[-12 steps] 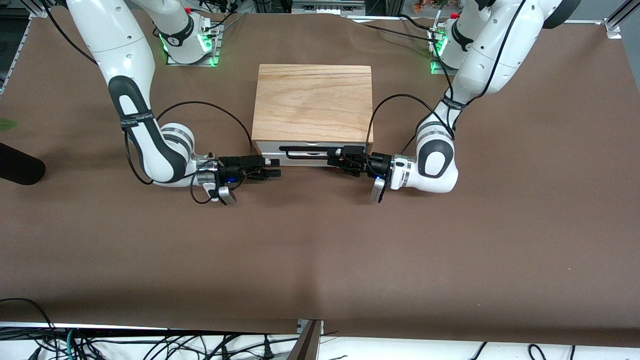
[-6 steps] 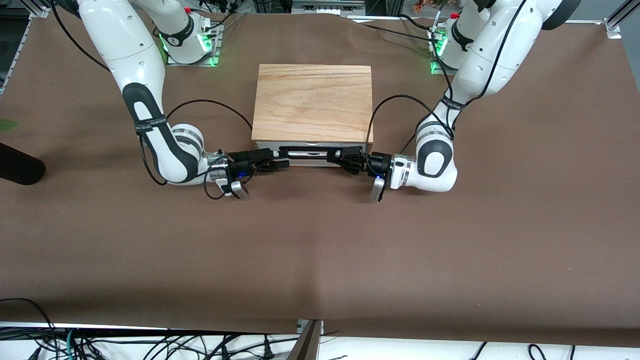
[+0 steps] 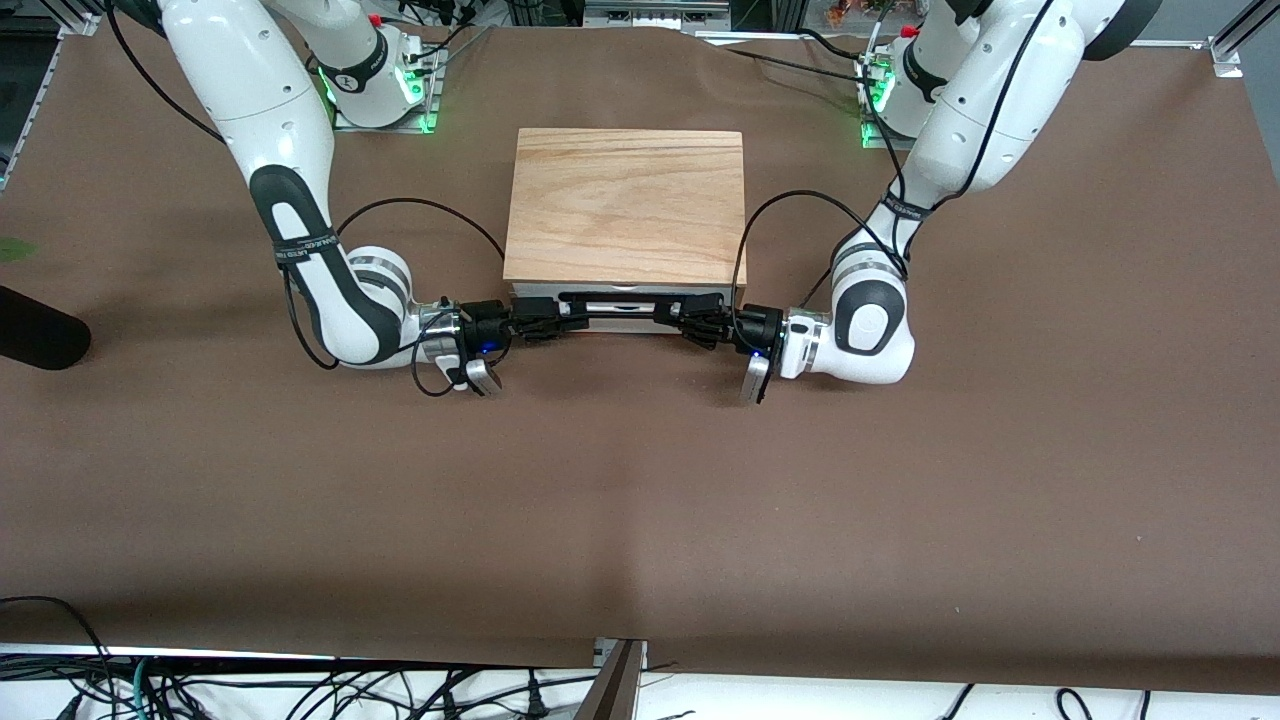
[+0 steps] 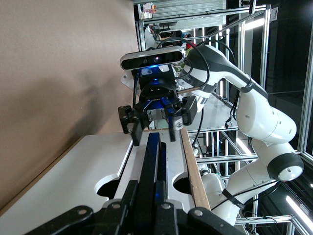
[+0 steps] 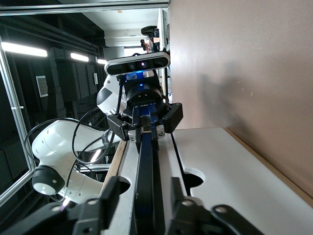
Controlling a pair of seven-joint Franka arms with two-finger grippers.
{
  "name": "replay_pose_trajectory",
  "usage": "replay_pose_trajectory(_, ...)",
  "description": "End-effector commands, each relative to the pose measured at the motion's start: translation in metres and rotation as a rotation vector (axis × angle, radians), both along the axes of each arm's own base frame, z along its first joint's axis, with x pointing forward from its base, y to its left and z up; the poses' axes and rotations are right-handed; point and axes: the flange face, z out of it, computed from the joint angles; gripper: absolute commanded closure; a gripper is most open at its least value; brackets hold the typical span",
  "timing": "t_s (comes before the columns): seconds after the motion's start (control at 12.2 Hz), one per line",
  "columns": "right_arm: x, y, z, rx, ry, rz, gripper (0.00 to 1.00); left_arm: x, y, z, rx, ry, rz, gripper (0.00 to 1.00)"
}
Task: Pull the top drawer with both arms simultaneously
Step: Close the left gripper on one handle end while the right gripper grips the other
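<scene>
on the brown table (image 3: 640, 500), two end effectors, left (image 3: 668, 311) and right (image 3: 560, 315), are at one drawer handle (image 3: 620, 300), only the left pinching it.

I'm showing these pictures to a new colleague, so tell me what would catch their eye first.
First, the two white arms meeting from either end at the wooden box in the middle of the brown table. The left end effector is shut on the black handle of the top drawer, and the right end effector straddles the handle's other end. The drawer's white front sits flush with the box, not yet pulled.
</scene>
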Motion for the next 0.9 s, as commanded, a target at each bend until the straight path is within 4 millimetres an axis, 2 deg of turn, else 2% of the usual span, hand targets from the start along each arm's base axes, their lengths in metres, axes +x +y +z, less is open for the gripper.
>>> replay_pose_trajectory(0.0,-0.006,0.002,0.0,0.024,-0.017,-0.008,0.57,-0.001,-0.006,0.006,-0.03,-0.029,0.012,1.0)
replay_pose_trajectory(0.66,-0.02,0.004,-0.001,0.062,-0.024,0.018,0.57,0.0,-0.007,0.007,-0.031,-0.029,0.011,1.0)
replay_pose_trajectory(0.82,-0.019,0.004,-0.001,0.06,-0.028,0.016,0.78,0.0,-0.007,0.008,-0.031,-0.03,0.011,1.0)
